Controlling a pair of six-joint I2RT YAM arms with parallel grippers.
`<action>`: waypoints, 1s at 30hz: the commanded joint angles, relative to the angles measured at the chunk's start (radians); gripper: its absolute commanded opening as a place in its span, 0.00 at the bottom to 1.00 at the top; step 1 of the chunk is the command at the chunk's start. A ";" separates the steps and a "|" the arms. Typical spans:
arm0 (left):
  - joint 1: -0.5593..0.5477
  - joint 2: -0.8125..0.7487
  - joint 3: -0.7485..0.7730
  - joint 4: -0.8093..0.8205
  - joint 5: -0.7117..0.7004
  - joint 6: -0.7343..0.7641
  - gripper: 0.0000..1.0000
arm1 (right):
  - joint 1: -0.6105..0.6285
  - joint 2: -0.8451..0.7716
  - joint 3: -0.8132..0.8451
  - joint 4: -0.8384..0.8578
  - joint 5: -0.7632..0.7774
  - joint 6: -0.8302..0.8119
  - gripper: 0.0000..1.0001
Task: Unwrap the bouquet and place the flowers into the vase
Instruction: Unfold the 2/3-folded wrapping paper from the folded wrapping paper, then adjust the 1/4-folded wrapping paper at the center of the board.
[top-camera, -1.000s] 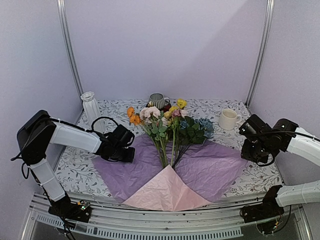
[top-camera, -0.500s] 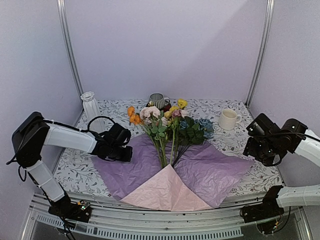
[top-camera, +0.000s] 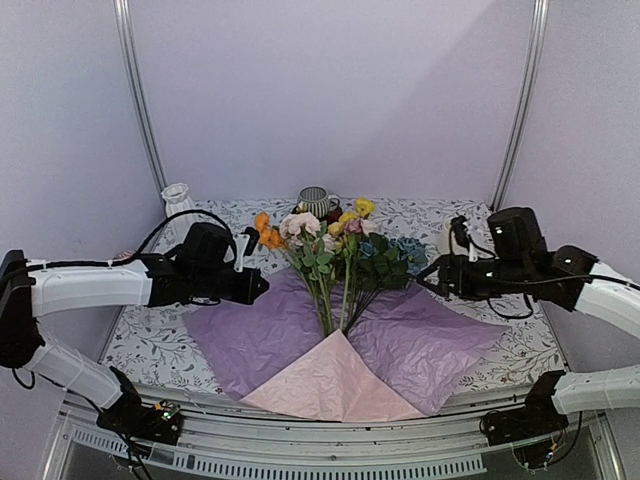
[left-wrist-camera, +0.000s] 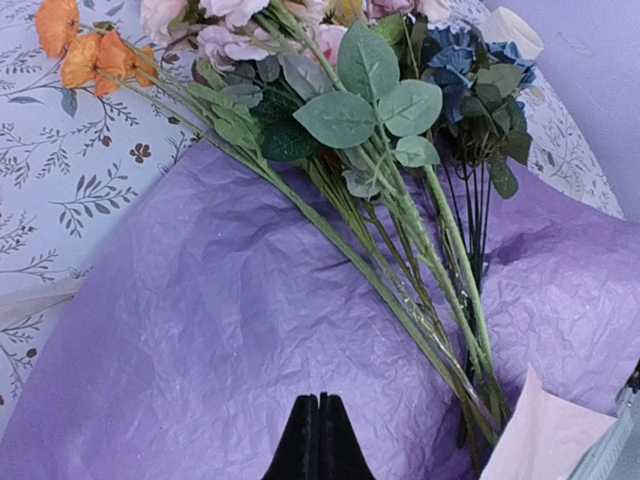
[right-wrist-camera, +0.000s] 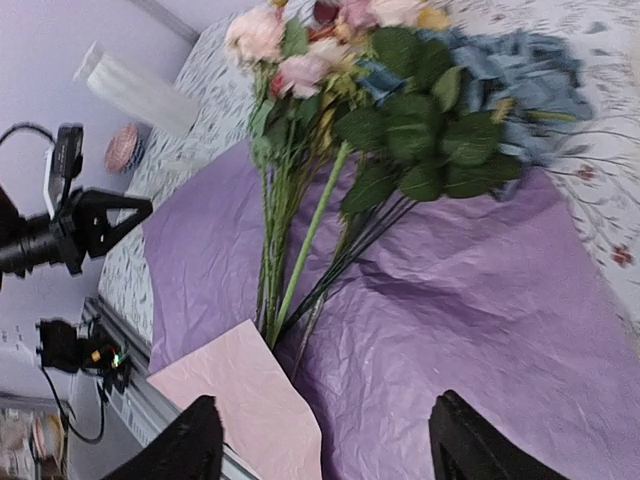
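The bouquet lies unwrapped: its purple paper (top-camera: 410, 345) is spread flat, with a pink corner (top-camera: 335, 385) folded over the stem ends. The flowers (top-camera: 340, 250) fan out across it, blooms toward the back. My left gripper (top-camera: 262, 287) is shut and empty, hovering over the paper's left part (left-wrist-camera: 200, 330) and pointing at the stems (left-wrist-camera: 420, 300). On the right, my right gripper (top-camera: 430, 273) stands open above the paper (right-wrist-camera: 480, 290), nothing between its fingers (right-wrist-camera: 205, 445). The white ribbed vase (top-camera: 178, 200) stands at the back left, partly behind my left arm.
A grey striped mug (top-camera: 315, 200) stands behind the blooms. A cream mug (top-camera: 450, 238) sits at the back right, mostly hidden by my right arm. A small pink ball-like object (right-wrist-camera: 125, 148) lies near the vase (right-wrist-camera: 140, 90). The table's metal front rail (top-camera: 330, 440) is close below the paper.
My right arm swung in from the right side to the paper's right part and its gripper opened. My left arm stretched out flatter, its gripper staying shut at the paper's left edge.
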 joint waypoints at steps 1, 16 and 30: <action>0.012 0.028 -0.027 0.032 0.089 0.012 0.00 | -0.002 0.156 -0.091 0.407 -0.285 -0.020 0.63; 0.034 0.304 -0.026 0.144 0.109 -0.016 0.00 | -0.063 0.568 -0.309 0.814 -0.379 0.062 0.03; 0.134 0.414 -0.019 0.180 0.130 -0.013 0.00 | -0.242 0.820 -0.408 1.040 -0.447 0.089 0.03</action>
